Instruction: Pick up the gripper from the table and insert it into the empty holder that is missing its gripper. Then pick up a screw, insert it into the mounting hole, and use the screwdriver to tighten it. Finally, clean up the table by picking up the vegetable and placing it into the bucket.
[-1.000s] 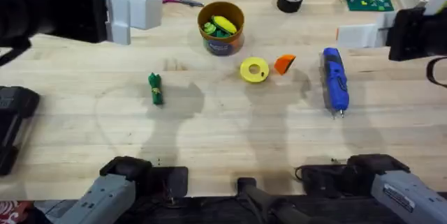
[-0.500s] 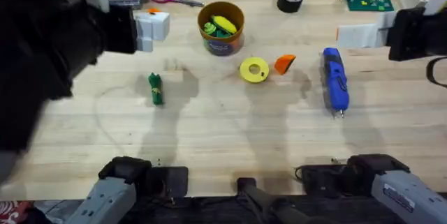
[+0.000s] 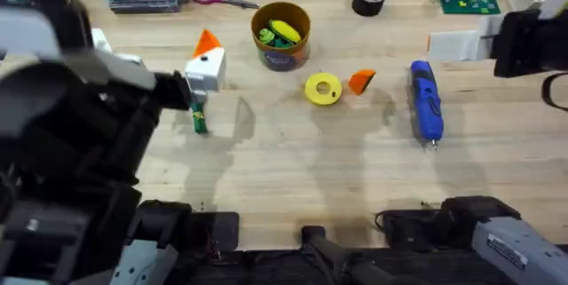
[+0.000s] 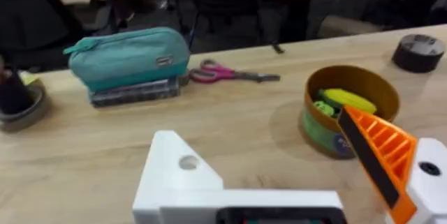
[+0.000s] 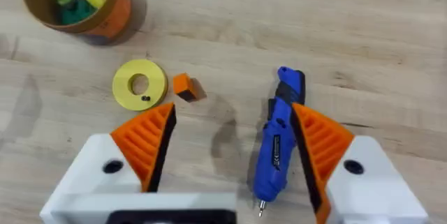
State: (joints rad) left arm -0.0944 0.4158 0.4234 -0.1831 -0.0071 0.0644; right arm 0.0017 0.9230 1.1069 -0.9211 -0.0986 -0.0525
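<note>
Left claw (image 4: 279, 182) agape — one white angular holder (image 4: 178, 175) bare; right claw (image 5: 234, 147) agape, ribbed orange wedges.

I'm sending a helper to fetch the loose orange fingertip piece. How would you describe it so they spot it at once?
Start at the brown-orange bucket near the table's far edge, then come nearer to the round yellow disc. The gripper lies just right of that disc: a small orange wedge, not round, yellow or holed.

Blue screwdriver (image 3: 425, 100), orange gripper (image 3: 362, 81) (ribbed)
</note>
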